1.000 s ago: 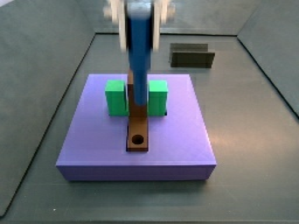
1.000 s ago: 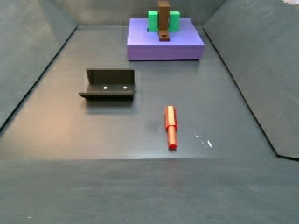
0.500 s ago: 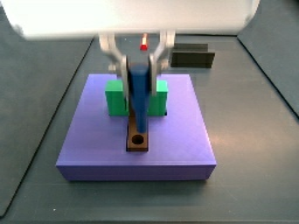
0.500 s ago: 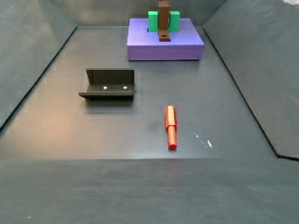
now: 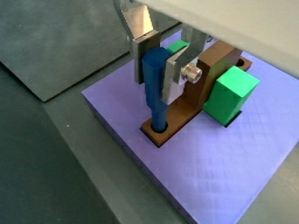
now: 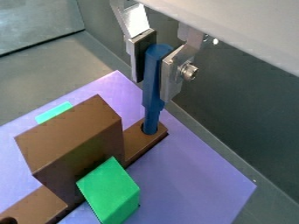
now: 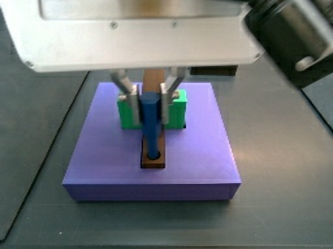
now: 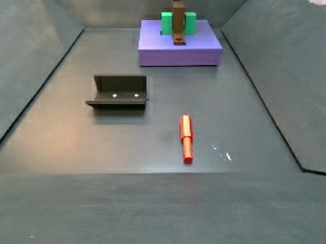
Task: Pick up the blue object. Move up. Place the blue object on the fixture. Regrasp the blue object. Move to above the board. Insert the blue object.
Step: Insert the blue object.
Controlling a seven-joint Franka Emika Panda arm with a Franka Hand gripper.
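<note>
The gripper (image 5: pixel 156 63) hangs directly over the board (image 5: pixel 233 175), its jaws clenched on the upper part of the blue peg (image 5: pixel 156 87), which stands upright with its long axis vertical. In both wrist views the peg's lower end meets the round hole at the end of the brown bar (image 6: pixel 70 166); the tip seems already to sit a little way inside, though the views are too coarse to say how deep. So the peg lies straight below the jaws, in line with the hole, and the coming move turns on keeping that axis plumb while pressing down. In a side view the peg (image 7: pixel 154 122) reaches from the jaws toward 6 o'clock, ending at the near end of the bar, with the green block (image 7: pixel 129 109) just behind at about 11 o'clock. The fixture (image 8: pixel 118 92) stands well apart on the counter (image 8: pixel 128 143), toward 7 o'clock of the board (image 8: pixel 178 52), and the red peg (image 8: pixel 186 138) lies flat near 4 o'clock of the fixture, untouched. The insertion has only just begun; any tilt could jam the peg in the hole.
</note>
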